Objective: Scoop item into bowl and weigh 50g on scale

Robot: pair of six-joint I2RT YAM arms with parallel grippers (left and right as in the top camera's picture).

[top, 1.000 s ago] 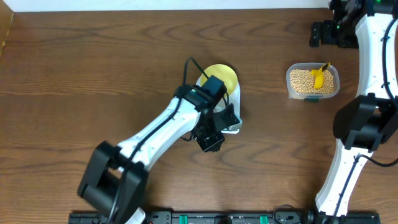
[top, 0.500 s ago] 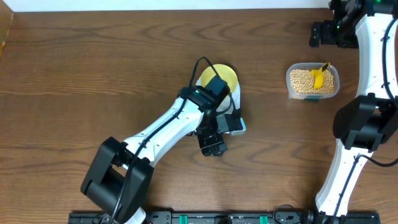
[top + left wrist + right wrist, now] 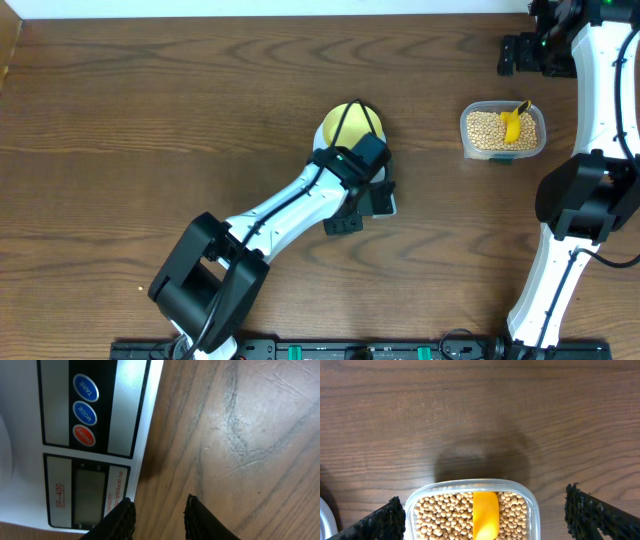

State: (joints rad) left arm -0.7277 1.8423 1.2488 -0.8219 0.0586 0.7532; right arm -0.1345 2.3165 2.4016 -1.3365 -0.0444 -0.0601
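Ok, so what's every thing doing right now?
scale: display blank.
bowl: on the scale, looks empty.
tub: no lid, full of beans.
scoop: lying in the beans.
left gripper: jaws slightly apart, empty.
right gripper: jaws wide open, empty.

- Left arm (image 3: 280, 210) stretches from its base at 7 o'clock in the overhead view toward the middle, with the forearm aimed at 2 o'clock.
- Left claw (image 3: 159, 516) faces downward. Its two dark fingertips stand a narrow gap apart with nothing between them.
- Right arm (image 3: 600, 100) rises from 5 o'clock, bends its elbow at 3 o'clock and ends in the 1 o'clock corner.
- Right claw (image 3: 485, 510) is spread wide and grips nothing.
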